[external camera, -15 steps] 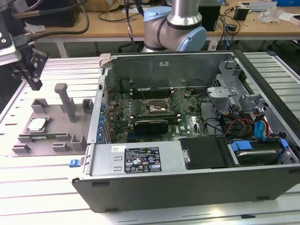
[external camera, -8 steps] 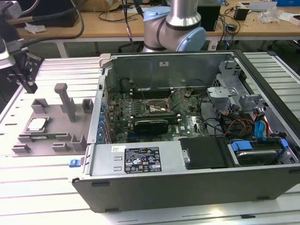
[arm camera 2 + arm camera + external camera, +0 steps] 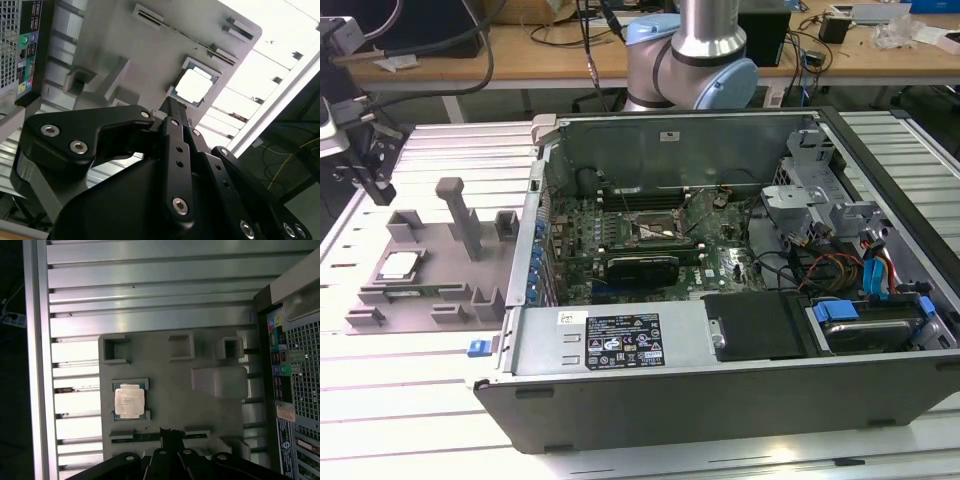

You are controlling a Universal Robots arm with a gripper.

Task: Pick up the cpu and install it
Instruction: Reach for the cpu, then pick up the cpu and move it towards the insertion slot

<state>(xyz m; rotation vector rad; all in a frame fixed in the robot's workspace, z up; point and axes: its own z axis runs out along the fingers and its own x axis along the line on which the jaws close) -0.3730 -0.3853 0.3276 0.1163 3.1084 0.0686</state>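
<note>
Nothing looks done yet: the cpu (image 3: 398, 265) sits in its slot on the gray tray (image 3: 430, 250) at the exterior view's left, outside the open computer (image 3: 720, 240), and the gripper (image 3: 170, 434) hangs near it, pinched together, holding nothing.

**Materials and finishes**

cpu (image 3: 131, 401): shiny silver metal top.
Holder tray (image 3: 440, 275): smooth matt grey plastic.
Bench (image 3: 410, 410): ribbed bare aluminium with a satin sheen.
Computer case (image 3: 720, 140): dull grey sheet metal.
End effector (image 3: 170, 106): matt black, with glossy steel screw heads.
</note>
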